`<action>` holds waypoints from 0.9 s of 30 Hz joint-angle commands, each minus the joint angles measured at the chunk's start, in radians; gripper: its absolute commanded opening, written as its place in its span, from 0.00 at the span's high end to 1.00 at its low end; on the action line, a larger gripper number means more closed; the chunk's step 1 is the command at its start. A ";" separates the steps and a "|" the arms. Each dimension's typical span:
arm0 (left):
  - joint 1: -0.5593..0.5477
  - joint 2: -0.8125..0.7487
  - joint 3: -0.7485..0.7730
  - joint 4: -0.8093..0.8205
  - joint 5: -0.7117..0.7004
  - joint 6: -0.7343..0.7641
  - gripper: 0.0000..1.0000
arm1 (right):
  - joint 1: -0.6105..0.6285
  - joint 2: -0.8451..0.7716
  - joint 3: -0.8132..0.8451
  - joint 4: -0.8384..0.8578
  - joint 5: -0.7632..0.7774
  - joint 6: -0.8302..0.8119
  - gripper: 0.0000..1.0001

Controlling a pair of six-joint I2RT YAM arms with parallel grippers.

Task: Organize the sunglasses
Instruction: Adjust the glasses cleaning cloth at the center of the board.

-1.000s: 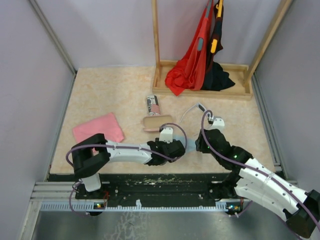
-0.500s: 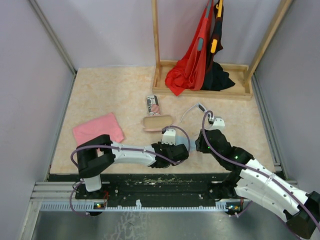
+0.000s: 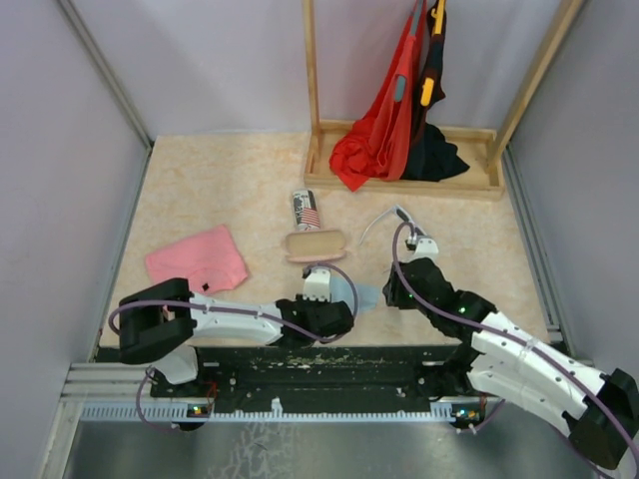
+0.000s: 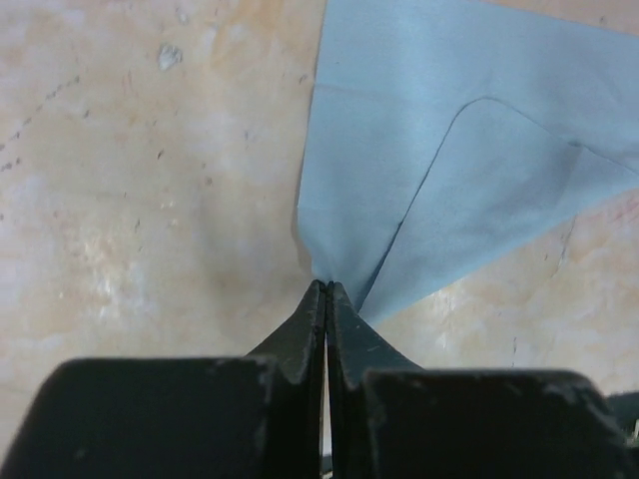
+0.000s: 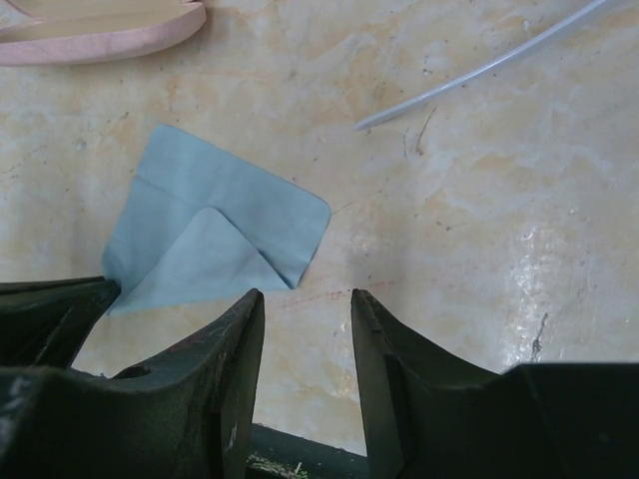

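Observation:
The thin grey-framed sunglasses (image 3: 383, 222) lie on the table beyond my right arm; one slim temple (image 5: 479, 75) shows in the right wrist view. A small light-blue cloth (image 4: 469, 150), partly folded over, lies flat between the two arms. My left gripper (image 4: 327, 287) is shut on its near corner, seen from above at the table's near edge (image 3: 342, 305). Just right of the cloth (image 5: 235, 225) my right gripper (image 5: 307, 294) hangs open over bare table with nothing between its fingers.
An open pink glasses case (image 3: 315, 243) lies behind the cloth, a flag-printed case (image 3: 307, 210) beyond it. A pink cloth (image 3: 197, 257) lies at the left. A wooden rack (image 3: 399, 180) with a red bag stands at the back. The black front rail (image 3: 319, 364) runs close by.
My left gripper has closed onto the cloth's corner and drawn back toward the near edge, pulling the cloth a little left. The right arm has barely shifted.

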 commanded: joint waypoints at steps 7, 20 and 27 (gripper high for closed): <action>-0.140 -0.065 -0.070 -0.182 0.050 -0.186 0.99 | -0.006 0.197 0.003 0.156 -0.128 -0.004 0.59; -0.177 -0.285 -0.140 -0.156 -0.017 -0.180 0.51 | -0.006 0.308 0.045 0.197 -0.163 -0.102 0.53; -0.002 -0.475 -0.255 -0.090 -0.001 -0.046 0.49 | -0.004 0.472 0.170 0.163 -0.160 -0.191 0.52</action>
